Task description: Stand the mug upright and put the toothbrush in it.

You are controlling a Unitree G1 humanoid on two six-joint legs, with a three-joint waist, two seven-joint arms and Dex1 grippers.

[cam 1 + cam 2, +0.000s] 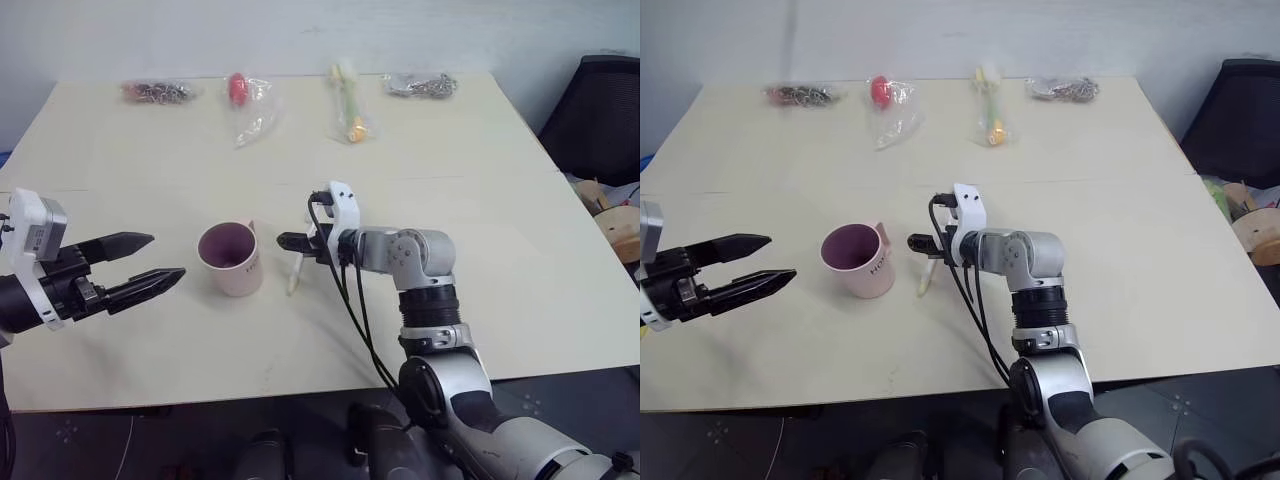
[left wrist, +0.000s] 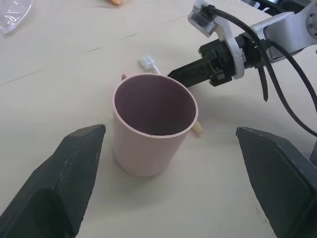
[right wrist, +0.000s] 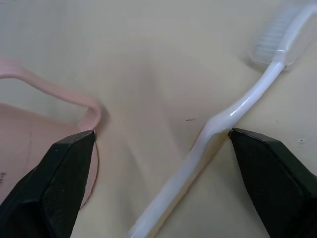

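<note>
The pale pink mug (image 1: 232, 260) stands upright in the middle of the table, its dark purple inside facing up and its handle (image 3: 74, 99) turned toward my right gripper. Just right of the mug, the white toothbrush (image 1: 295, 272) lies flat on the table. My right gripper (image 1: 285, 241) hangs low over it, pointing at the mug. It is open: the toothbrush handle (image 3: 237, 106) runs between its fingers, close to one fingertip (image 3: 257, 153), while the other fingertip (image 3: 64, 158) is by the mug's handle. My left gripper (image 1: 150, 260) is open a little left of the mug, holding nothing.
Several clear bags lie along the table's far edge: metal pieces (image 1: 157, 91), a red item (image 1: 240, 90), a yellow-green stick (image 1: 348, 95) and a chain (image 1: 420, 84). A black chair (image 1: 600, 110) stands past the table's right edge. Bare tabletop (image 1: 520, 250) spreads to the right.
</note>
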